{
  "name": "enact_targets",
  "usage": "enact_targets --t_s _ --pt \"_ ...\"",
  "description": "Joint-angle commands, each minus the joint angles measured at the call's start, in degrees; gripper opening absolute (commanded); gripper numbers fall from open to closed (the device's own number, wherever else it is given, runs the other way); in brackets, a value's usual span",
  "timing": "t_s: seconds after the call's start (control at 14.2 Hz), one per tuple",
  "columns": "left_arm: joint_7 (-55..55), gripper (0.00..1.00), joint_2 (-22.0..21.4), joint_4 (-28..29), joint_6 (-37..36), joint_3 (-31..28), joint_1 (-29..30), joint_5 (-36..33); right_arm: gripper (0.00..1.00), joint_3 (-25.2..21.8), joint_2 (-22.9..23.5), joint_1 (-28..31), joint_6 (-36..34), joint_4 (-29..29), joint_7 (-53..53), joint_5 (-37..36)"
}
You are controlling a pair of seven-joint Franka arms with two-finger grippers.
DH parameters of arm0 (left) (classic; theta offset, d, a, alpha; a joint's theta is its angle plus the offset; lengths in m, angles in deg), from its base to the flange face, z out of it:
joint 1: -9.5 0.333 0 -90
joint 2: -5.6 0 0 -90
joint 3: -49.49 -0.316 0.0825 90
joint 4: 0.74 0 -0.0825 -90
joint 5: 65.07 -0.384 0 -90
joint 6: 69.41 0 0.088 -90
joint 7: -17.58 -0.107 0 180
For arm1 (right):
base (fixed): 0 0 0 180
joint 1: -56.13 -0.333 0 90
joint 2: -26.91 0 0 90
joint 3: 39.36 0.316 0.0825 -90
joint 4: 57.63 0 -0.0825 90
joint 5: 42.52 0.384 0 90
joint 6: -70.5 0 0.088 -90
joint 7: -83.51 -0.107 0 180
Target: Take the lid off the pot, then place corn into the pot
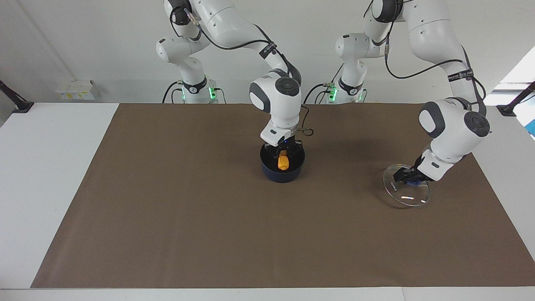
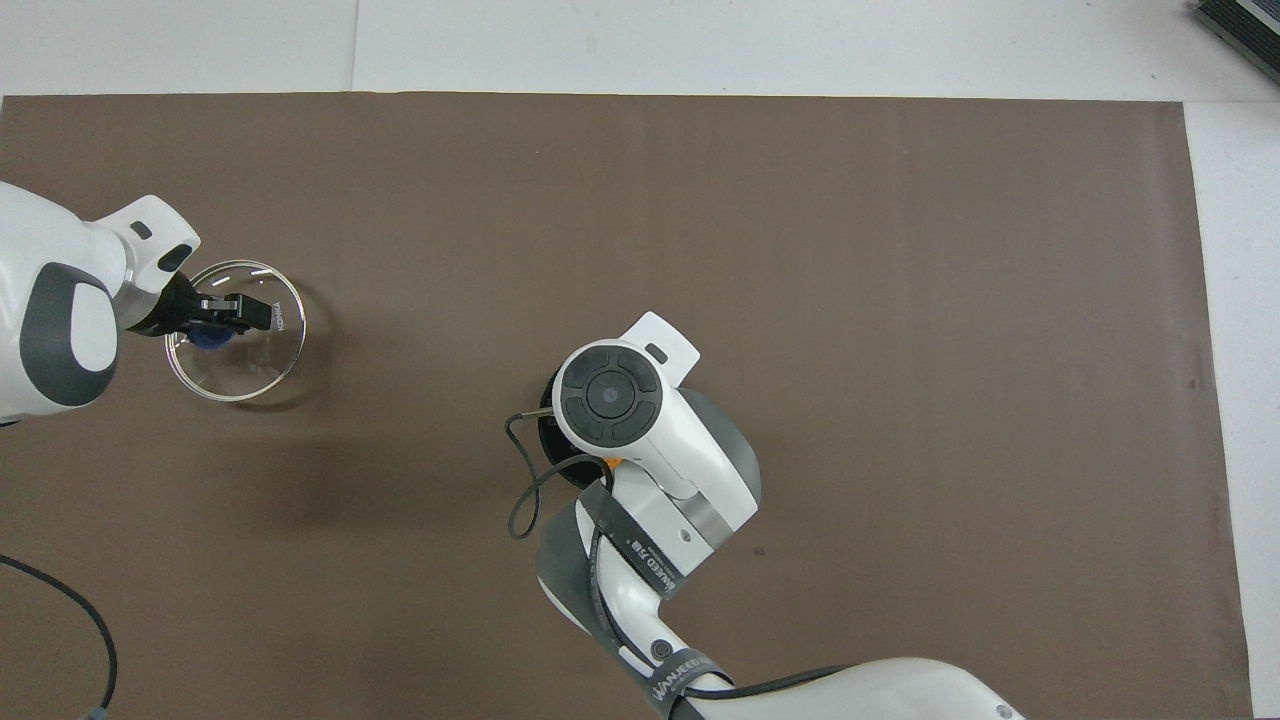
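Note:
The navy pot (image 1: 283,174) stands on the brown mat at the middle of the table, uncovered. My right gripper (image 1: 285,151) reaches down into it, shut on the top of the orange-yellow corn (image 1: 283,162), which lies lengthwise inside the pot. In the overhead view the right wrist hides most of the pot (image 2: 547,398), and only a sliver of corn (image 2: 612,462) shows. My left gripper (image 1: 410,175) is shut on the blue knob of the glass lid (image 1: 404,193), holding it tilted low over the mat toward the left arm's end. The lid (image 2: 235,372) and left gripper (image 2: 218,318) also show in the overhead view.
The brown mat (image 1: 167,217) covers most of the white table. A small white box (image 1: 75,89) sits at the table's edge near the wall at the right arm's end. A loose cable loop (image 2: 522,505) hangs by the right wrist.

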Motion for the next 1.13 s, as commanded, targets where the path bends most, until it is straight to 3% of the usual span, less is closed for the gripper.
enact_targets --t_s 0.0,0.07,0.14,0.21,0.57,0.85,1.06 --pt "-2.5 0.00 -1.1 4.5 4.7 0.6 0.9 -0.6 0.58 0.3 -0.5 0.6 1.6 1.2 1.5 0.1" --pt "-2.7 0.00 -1.1 5.5 6.5 0.4 0.9 -0.6 0.74 0.3 -0.6 0.6 1.3 1.3 1.5 0.1" --pt "-3.8 0.86 -1.1 5.3 6.6 0.4 0.9 -0.6 0.82 0.3 -0.7 0.6 0.5 1.4 1.4 0.1" --pt "-4.2 1.00 -1.1 5.2 6.5 0.4 1.0 -0.6 1.00 0.3 -0.7 0.6 0.4 1.3 1.1 0.0" --pt "0.1 1.00 -1.1 1.0 2.0 0.6 0.8 -0.4 1.00 -0.8 -2.4 2.0 -1.1 0.4 0.9 -1.3" --pt "4.1 1.00 -1.8 -4.6 -5.5 1.2 -1.7 -0.5 1.00 -0.6 -8.4 9.8 -2.4 0.4 3.3 -3.6" --pt "6.6 1.00 -4.5 -5.2 -8.1 1.2 -4.5 -0.6 1.00 -0.8 -12.2 15.1 -5.4 -0.7 8.7 -3.7"
